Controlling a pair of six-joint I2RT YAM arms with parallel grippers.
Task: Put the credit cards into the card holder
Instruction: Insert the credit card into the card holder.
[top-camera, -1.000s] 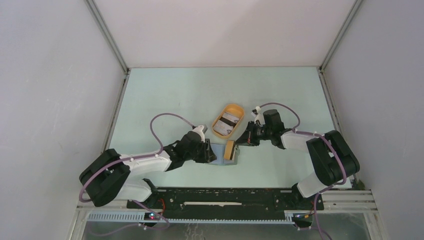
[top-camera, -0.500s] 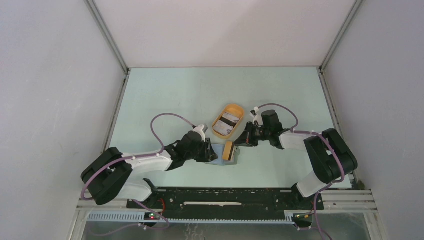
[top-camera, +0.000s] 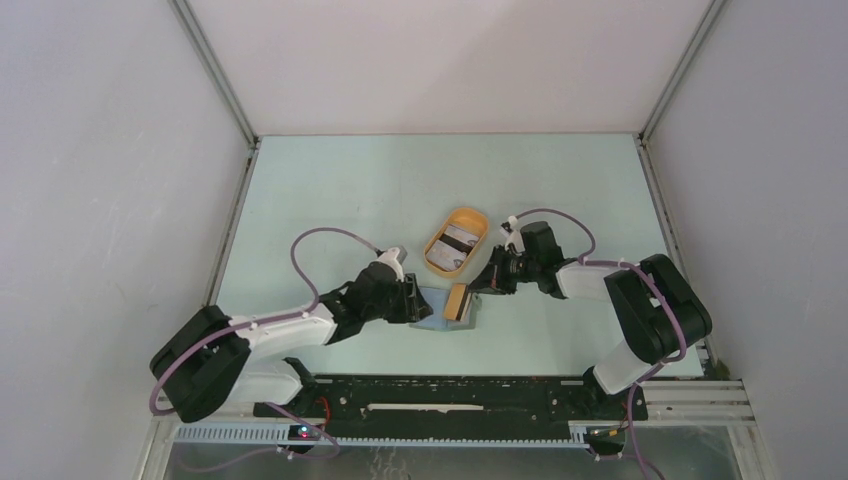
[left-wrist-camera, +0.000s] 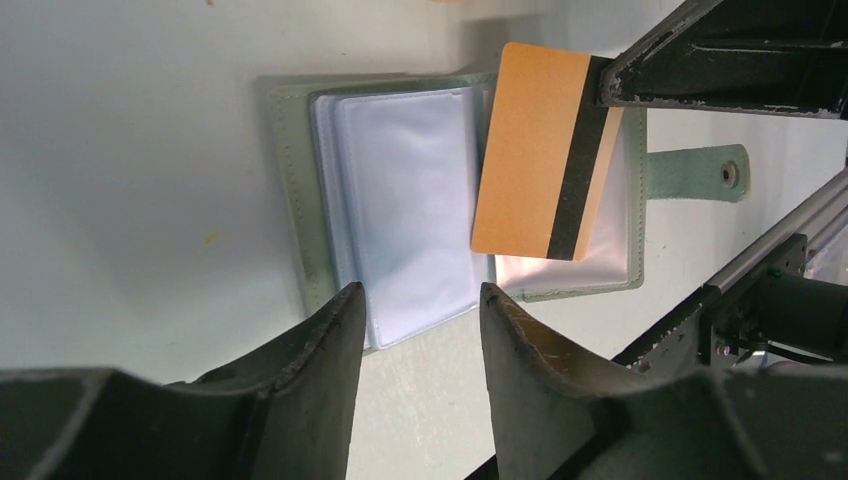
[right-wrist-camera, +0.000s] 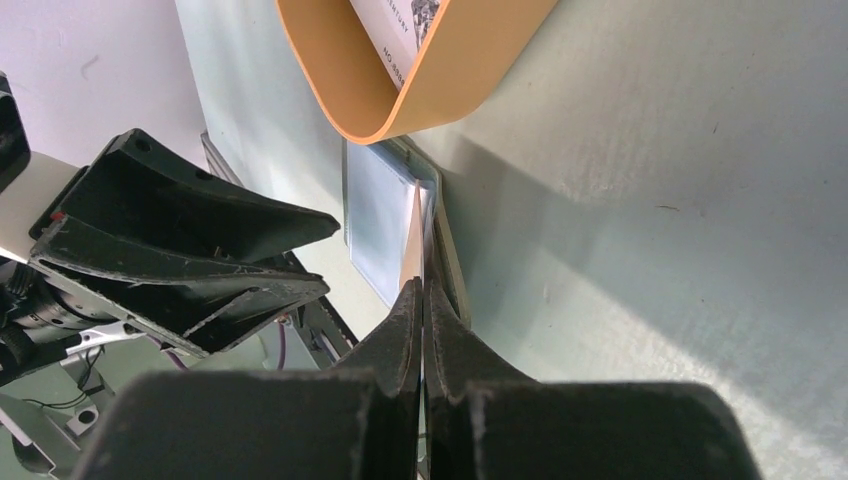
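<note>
- The card holder (left-wrist-camera: 400, 210) lies open and flat. It has a soft grey-green rim with stitches, and shiny see-through pockets inside.
- A small strap with a round snap (left-wrist-camera: 700, 172) sticks out from one side of it.
- In the top view the card holder (top-camera: 436, 306) is on the near middle of the pale green surface (top-camera: 380, 190). It sits just on the near side of the orange tray (top-camera: 455, 240).
- One of the credit cards, the tan card (left-wrist-camera: 530, 165), is thin, flat and stiff. It has one dark stripe along an edge.
- The tan card is tilted up over the strap side of the open holder. From the right wrist it shows only as a thin line.
- Its low edge reaches down to the pockets. I cannot tell if it is inside one.
- The right tool (right-wrist-camera: 420, 290) comes in from the right. Its two black fingers are pinched tight on the striped end of the tan card.
- The left tool (left-wrist-camera: 415, 300) is at the left edge of the card holder. Its two black fingers are apart, with nothing between them.
- Their tips are right at the holder's rim. I cannot tell if they press on it.
- The orange tray is a smooth oval with a raised wall. A whitish card (top-camera: 458, 238) with dark print lies in it.
</note>
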